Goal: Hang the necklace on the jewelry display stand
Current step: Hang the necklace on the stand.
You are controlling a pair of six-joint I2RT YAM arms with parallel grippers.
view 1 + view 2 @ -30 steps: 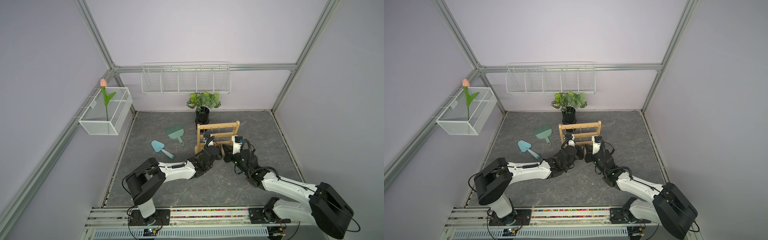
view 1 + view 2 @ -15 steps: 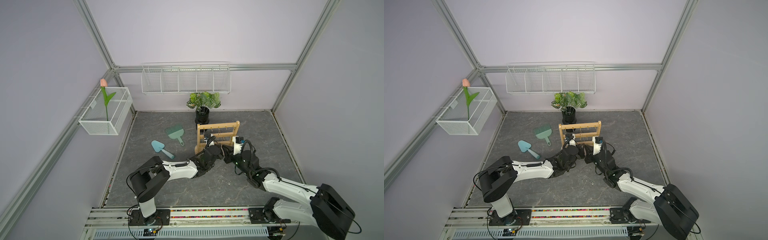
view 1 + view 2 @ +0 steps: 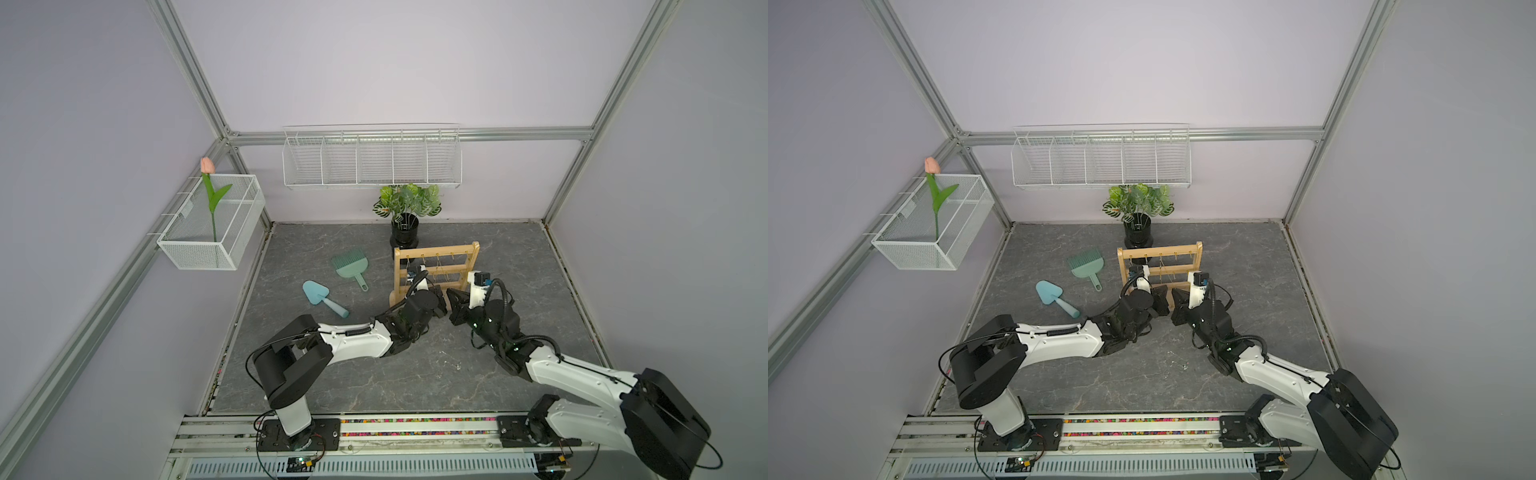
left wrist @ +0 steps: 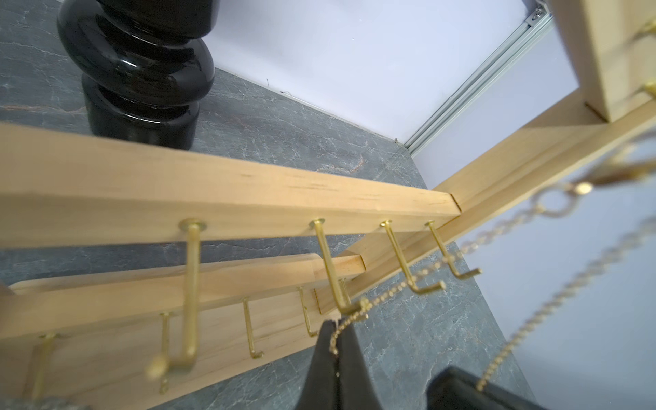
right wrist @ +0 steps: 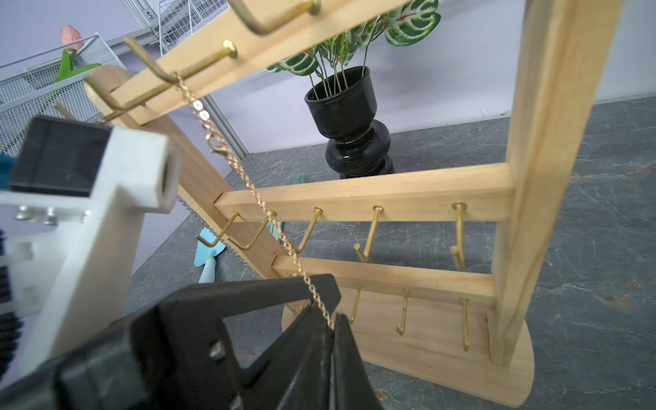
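Seemingly light, limp and snag-prone, the gold necklace (image 5: 248,184) drapes over a top hook (image 5: 198,64) of the jewelry display stand (image 5: 362,193); the left tool (image 4: 335,351) and right tool (image 5: 333,330) each clench one strand, probably the soundest hold.

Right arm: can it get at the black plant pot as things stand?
Probably not. The wooden stand sits between the right claw and the pot, and that claw is shut on the gold chain hung from a top hook.
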